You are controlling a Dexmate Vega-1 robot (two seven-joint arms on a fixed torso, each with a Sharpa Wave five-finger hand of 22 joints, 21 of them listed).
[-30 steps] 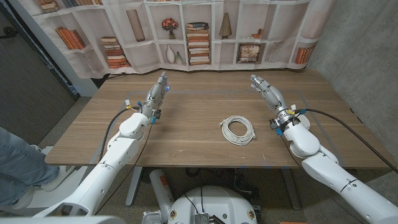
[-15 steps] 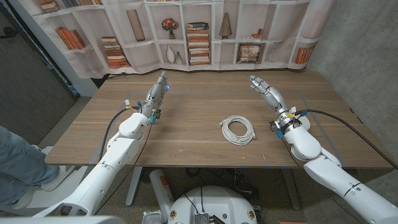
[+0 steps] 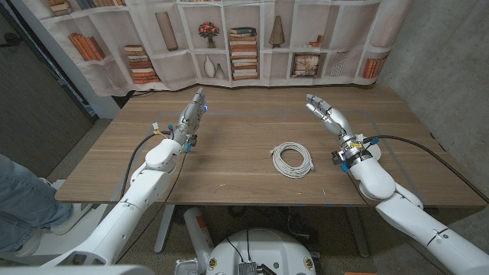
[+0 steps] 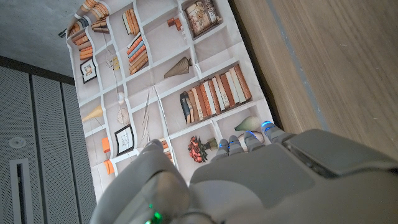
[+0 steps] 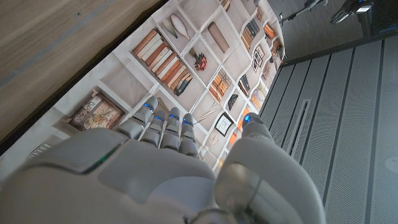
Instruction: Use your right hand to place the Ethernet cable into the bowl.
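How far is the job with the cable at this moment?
Nothing looks done yet. The cable lies coiled on the table, untouched. The right hand is above the table beyond the cable, fingers apart, holding nothing; the left hand holds nothing too. No bowl is visible in these pictures. Left to do: reach the cable, grip it, and put it in the bowl.

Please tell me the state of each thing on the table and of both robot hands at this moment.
Ethernet cable: coiled, lying on the table, not held.
Right hand: open, holds nothing, apart from the cable.
Left hand: open, fingers straight, holds nothing.
Bowl: I see none on the table.
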